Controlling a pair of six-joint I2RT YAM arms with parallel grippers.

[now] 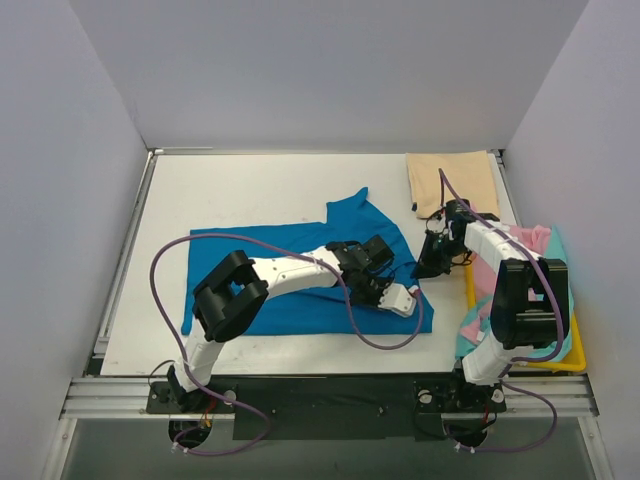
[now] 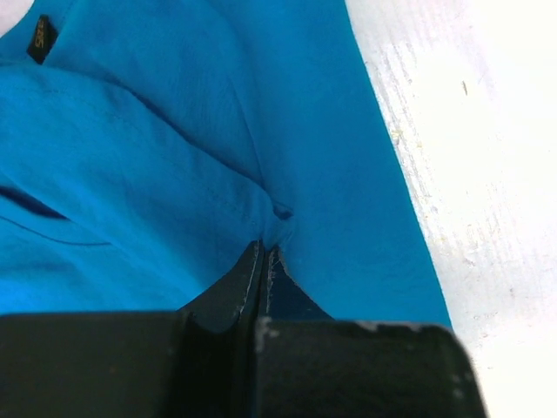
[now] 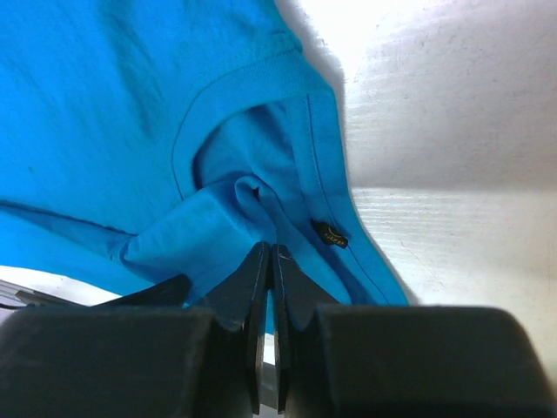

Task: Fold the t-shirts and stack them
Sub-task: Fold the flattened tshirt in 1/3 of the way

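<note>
Bright blue and plain, the blue t-shirt [image 1: 220,255] [image 2: 157,131] [image 3: 104,104] lies spread over the middle of the white surface [image 1: 250,190], wrinkled, with one corner turned up toward the far side. A small dark label [image 2: 41,39] [image 3: 331,233] sits near its collar, whose stitched curve shows in the right wrist view.

The left gripper [image 1: 378,287] [image 2: 264,248] has its jaws pressed together on a small pinched peak of the blue cloth. The shirt fans out ahead of and to the left of those jaws, and its edge runs just to their right. The right gripper [image 1: 432,262] [image 3: 268,252] has its jaws clamped on a bunched fold just below the collar, with the label close beside their right tip.

Beyond the right gripper's jaws a beige t-shirt [image 1: 455,180] lies folded flat at the far corner. Behind them, a pink t-shirt [image 1: 525,240] and a teal t-shirt [image 1: 562,245] are heaped on a yellow tray [image 1: 575,358]
</note>
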